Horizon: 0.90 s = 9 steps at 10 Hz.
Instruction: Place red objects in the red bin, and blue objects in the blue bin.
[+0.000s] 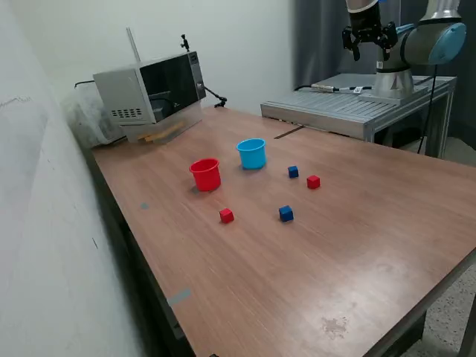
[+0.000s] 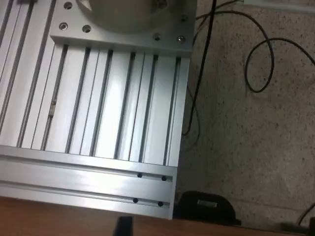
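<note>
In the exterior view the red bin (image 1: 205,175), a small red cup, and the blue bin (image 1: 252,153), a light blue cup, stand upright side by side near the middle of the wooden table (image 1: 357,245). One red cube (image 1: 227,216) lies in front of the red cup. The other red cube (image 1: 313,181) lies toward the exterior view's right. A dark blue cube (image 1: 286,213) and a second one (image 1: 293,172) lie between them. My gripper (image 1: 371,52) hangs high above the arm's platform, far from all of them, open and empty. The wrist view shows none of these objects.
A microwave (image 1: 152,93) sits at the table's far corner by the white wall. The ribbed aluminium platform (image 1: 349,108) (image 2: 98,113) carries the arm's base (image 1: 392,80) beyond the table. Black cables (image 2: 256,64) lie on the speckled floor beside it.
</note>
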{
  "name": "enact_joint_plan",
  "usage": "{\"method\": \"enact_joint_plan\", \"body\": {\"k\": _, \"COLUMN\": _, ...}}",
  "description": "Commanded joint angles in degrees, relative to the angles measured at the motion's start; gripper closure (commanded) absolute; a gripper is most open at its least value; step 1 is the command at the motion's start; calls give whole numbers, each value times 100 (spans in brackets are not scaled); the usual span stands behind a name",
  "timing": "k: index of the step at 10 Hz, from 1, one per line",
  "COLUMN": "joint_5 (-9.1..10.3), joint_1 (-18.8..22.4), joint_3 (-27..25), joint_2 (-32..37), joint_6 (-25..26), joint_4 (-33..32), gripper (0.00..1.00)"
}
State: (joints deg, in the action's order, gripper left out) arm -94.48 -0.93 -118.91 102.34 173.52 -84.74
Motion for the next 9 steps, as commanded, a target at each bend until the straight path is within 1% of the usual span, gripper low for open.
{"method": "enact_joint_plan", "body": {"k": 1, "joint_5": 9, "joint_1": 5, "joint_3": -10, "joint_2": 14, "joint_6": 24, "joint_4": -16, "gripper": 0}}
{"method": "enact_joint_plan", "body": {"k": 2, "joint_5": 0, "joint_1": 5, "joint_3": 34, "joint_2": 14, "joint_6": 181, "joint_4": -24, "gripper": 0}}
{"method": "enact_joint_plan", "body": {"k": 4, "joint_5": 9, "joint_1": -4, "joint_3": 165, "joint_2": -12, "joint_6": 261, "joint_4": -25, "gripper": 0}}
{"method": "enact_joint_plan", "body": {"k": 5, "joint_5": 44, "joint_1": -4, "joint_3": 349, "joint_2": -21, "joint_6": 262, "joint_4": -16, "gripper": 0}}
{"method": "enact_joint_plan", "body": {"k": 6, "joint_5": 53, "joint_1": -4, "joint_3": 699, "joint_2": -30, "joint_6": 262, "joint_4": -7, "gripper": 0}}
{"method": "enact_joint_plan", "body": {"k": 9, "joint_5": 44, "joint_1": -30, "joint_3": 1456, "joint_2": -100, "joint_6": 253, "joint_4": -7, "gripper": 0}}
